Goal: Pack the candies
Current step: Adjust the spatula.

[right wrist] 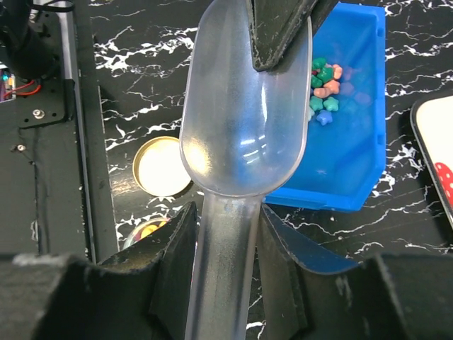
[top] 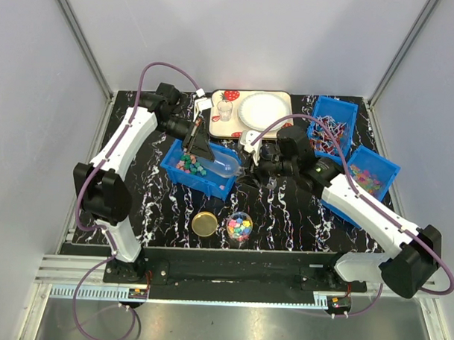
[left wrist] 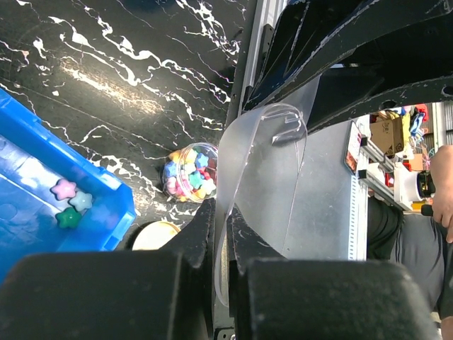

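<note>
Though overhead blurs it, wrist views show left pincer (left wrist: 223,221) clamping scoop (left wrist: 263,177), right pincer (right wrist: 226,218) astride handle (right wrist: 223,283), grip unclear.

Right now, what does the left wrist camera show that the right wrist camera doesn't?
Only the left wrist view: a clear look at the jar filled with candies, and a person at the right edge. Only the right wrist view: the handle of the clear scoop and a corner of a white tray. Both: the scoop's bowl, the blue bin of star-shaped candies, the gold lid.
</note>
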`<state>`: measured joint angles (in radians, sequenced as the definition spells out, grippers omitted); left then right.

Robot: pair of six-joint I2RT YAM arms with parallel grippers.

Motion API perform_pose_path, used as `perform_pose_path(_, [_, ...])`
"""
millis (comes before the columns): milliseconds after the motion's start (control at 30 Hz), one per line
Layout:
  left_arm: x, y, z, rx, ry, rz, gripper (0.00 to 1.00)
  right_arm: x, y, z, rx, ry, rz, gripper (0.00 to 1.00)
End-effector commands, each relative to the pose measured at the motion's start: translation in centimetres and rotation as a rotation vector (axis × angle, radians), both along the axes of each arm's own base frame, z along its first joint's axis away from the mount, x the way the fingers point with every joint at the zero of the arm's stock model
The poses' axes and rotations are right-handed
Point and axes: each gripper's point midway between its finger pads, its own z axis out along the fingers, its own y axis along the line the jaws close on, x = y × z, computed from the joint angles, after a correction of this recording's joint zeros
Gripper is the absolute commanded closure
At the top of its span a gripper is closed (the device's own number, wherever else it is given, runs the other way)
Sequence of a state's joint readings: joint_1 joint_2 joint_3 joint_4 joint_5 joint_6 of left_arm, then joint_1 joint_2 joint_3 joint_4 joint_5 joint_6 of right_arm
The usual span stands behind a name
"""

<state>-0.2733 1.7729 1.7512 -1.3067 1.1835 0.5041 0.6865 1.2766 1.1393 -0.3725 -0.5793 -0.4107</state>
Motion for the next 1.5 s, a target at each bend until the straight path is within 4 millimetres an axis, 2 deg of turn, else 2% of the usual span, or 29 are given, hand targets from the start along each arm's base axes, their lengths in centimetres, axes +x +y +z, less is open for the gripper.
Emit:
perform_pose_path(0, [-1.1,-0.4,2.5,-0.084,-0.037,-0.027,1.0,-0.4,1.3,3.3,0.098,-0.026,0.061,0.56])
perform_pose_path(300, [-0.7,-0.5,2.0,-0.075,-0.018,-0.02,1.0,0.3,1.9,4.1,0.129,-0.021,0.037,0.52])
perform_pose_path(467, [-0.5,-0.4,2.0,-0.08,-0.012,-0.013,1.0,1.1,2.1,4.2,0.148,-0.029,-0.003,0.55])
perform_pose_path(600, [-0.1,-0.2,1.8,-0.083,-0.001,-0.002,1.0,1.3,2.3,4.7,0.172,-0.027,-0.01,0.61])
perform_pose_path(800, [0.4,-0.1,1.6,-0.077,0.013,0.012,0.99,1.1,2.8,4.9,0.18,-0.014,0.015,0.87])
perform_pose_path(867, [0.5,0.0,1.5,-0.069,0.012,0.018,0.91,1.0,2.8,5.0,0.181,-0.013,0.021,0.96])
perform_pose_path(900, [0.6,0.1,1.5,-0.065,0.009,0.023,0.81,0.9,2.7,4.9,0.177,-0.012,0.025,1.0])
perform_pose_path(1033, [1.5,0.7,1.3,-0.037,-0.006,0.053,0.58,0.6,2.4,4.8,0.151,-0.032,0.042,1.0])
perform_pose_path(1133, [2.9,1.9,1.5,-0.015,-0.031,0.1,0.48,0.4,1.8,4.7,0.124,-0.044,0.042,1.0])
perform_pose_path(1333, [6.1,5.5,2.8,0.027,-0.108,0.213,0.32,0.6,0.6,2.7,0.028,-0.061,0.021,1.0])
perform_pose_path(1367, [6.7,6.5,3.0,0.03,-0.116,0.245,0.15,0.7,0.3,2.5,0.014,-0.068,0.014,1.0])
perform_pose_path(1400, [7.2,7.0,3.3,0.034,-0.13,0.264,0.11,0.6,-0.2,1.9,-0.007,-0.071,0.003,1.0])
perform_pose_path(1433, [7.7,7.6,3.1,0.053,-0.139,0.29,0.01,0.7,-0.5,1.8,-0.017,-0.09,-0.003,1.0])
perform_pose_path(1467, [8.6,8.4,3.5,0.057,-0.168,0.332,0.01,0.8,-0.8,1.6,-0.027,-0.101,-0.013,1.0])
